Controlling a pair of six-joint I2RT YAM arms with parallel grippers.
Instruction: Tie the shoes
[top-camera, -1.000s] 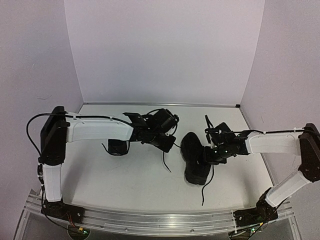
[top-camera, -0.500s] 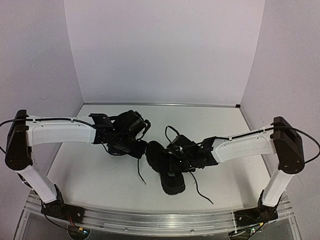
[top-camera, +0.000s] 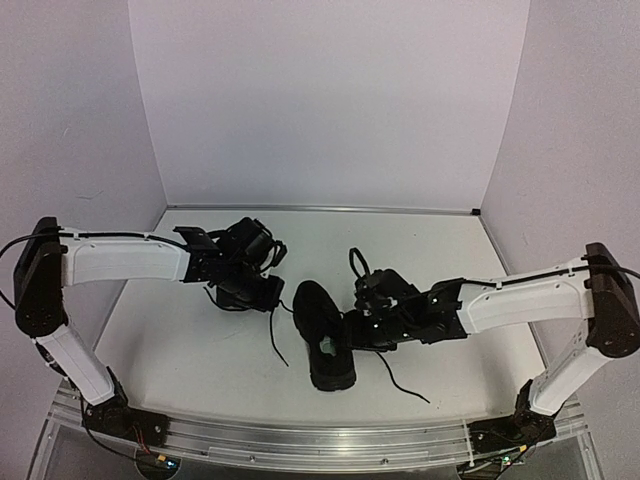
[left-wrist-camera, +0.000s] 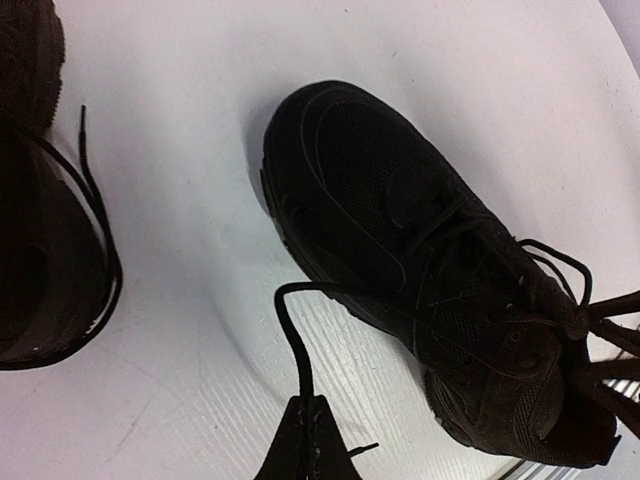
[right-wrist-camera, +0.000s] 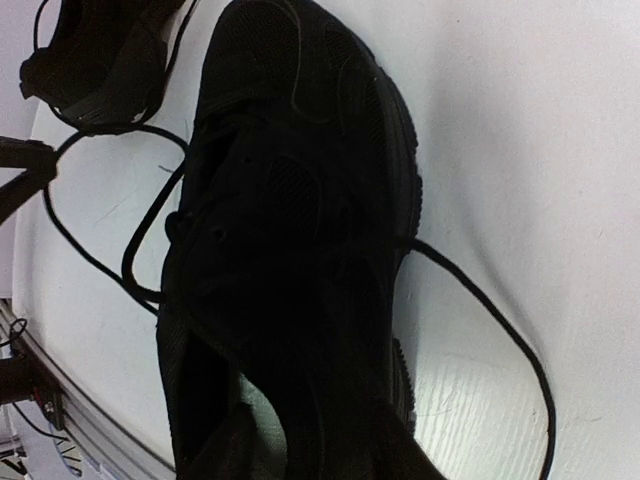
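Note:
One black shoe (top-camera: 318, 318) lies in the middle of the table, toe away from me, with a pale patch showing in its opening. In the left wrist view, my left gripper (left-wrist-camera: 305, 425) is shut on this shoe's (left-wrist-camera: 400, 240) thin lace (left-wrist-camera: 292, 335), which arcs up from the pinch. My right gripper (right-wrist-camera: 310, 435) stands open at the shoe's (right-wrist-camera: 290, 200) heel end, one finger inside the opening and one outside the side wall. The second shoe (top-camera: 240, 293) sits under my left gripper (top-camera: 270, 290). My right gripper (top-camera: 360, 325) is beside the first shoe.
A loose lace end (top-camera: 402, 378) trails toward the front right. The booth walls close off the back and both sides. An aluminium rail (top-camera: 300, 440) runs along the near edge.
The middle shoe has been dragged left by my right arm, whose jaws have spread apart. My left arm has drawn back to the left, still pinching the lace.

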